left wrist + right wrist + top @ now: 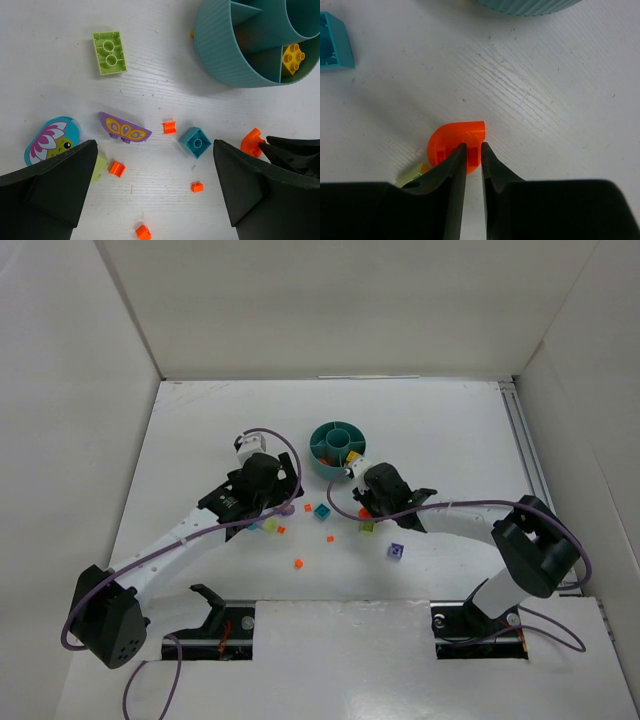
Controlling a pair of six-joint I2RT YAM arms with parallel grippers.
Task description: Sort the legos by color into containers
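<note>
The right pincer [474,148] is seen pressed almost together, with a thin rib of the orange curved brick [451,139] pinched between its tips. Whether the brick is clear of the desk [560,115] cannot be told from this close view; it appears to rest there. The brick's rounded back is turned to the left of the pincer.

The round teal dish [530,4] lies straight ahead of that pincer, just beyond the brick, so a short carry forward and up over the ribbed wall is judged to be needed. A yellow brick [293,57] is lodged in one wedge section, which is best avoided for orange.

The left pincer [154,150] is spread wide above loose pieces, a teal square brick [195,142] among them, and nothing is gripped by it.
</note>
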